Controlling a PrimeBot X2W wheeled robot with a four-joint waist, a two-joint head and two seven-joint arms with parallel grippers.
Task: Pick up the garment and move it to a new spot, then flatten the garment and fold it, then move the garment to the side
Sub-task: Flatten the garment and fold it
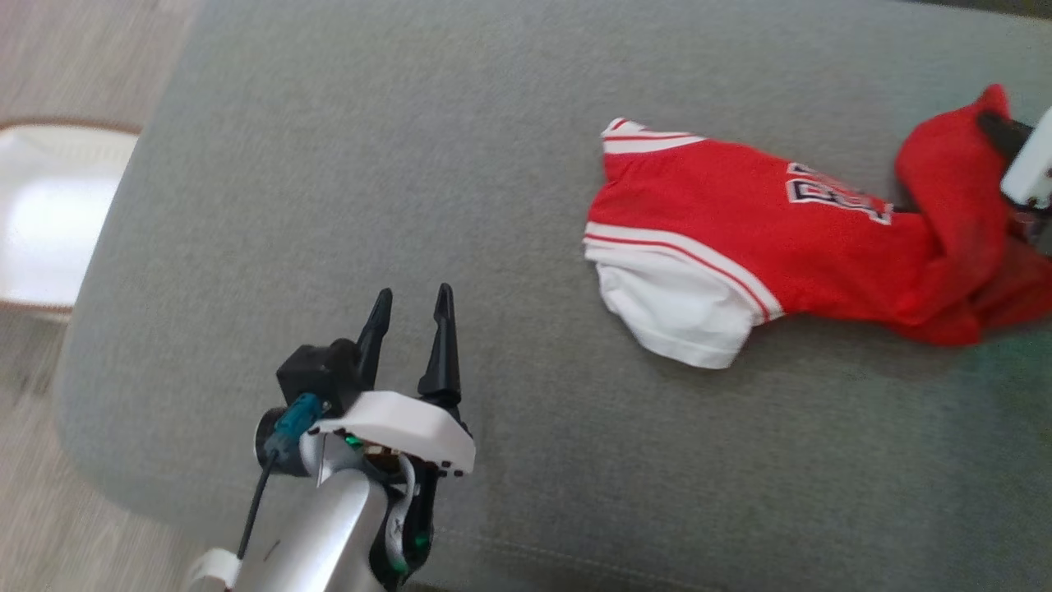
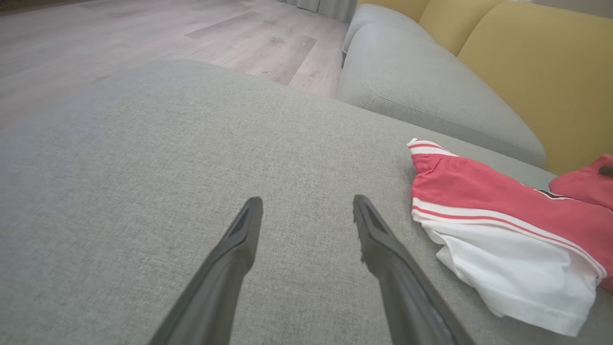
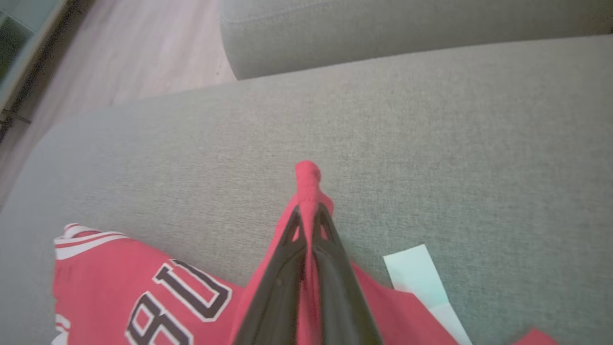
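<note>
Between right fingers [image 3: 280,283], red garment [image 3: 96,273] fold.

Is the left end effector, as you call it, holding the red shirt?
No: in the left wrist view the left end effector stands open over the grey cushion, apart from the red shirt.

The garment [image 1: 740,238] lies on the seat [image 1: 493,205], in its right half, stretched left to right. Its right end is bunched up, where a fold sits pinched between the fingers of the right gripper [image 3: 311,213]. A paper strip [image 3: 414,273] lies on the seat, touching the garment. The left gripper [image 1: 415,289] is over the near left part of the seat, well apart from the garment. The floor [image 1: 49,66] lies left of the seat, with an object [image 1: 57,214] on it. Beyond the seat is a second seat [image 2: 421,96], with back cushions [image 2: 536,72] behind it.
</note>
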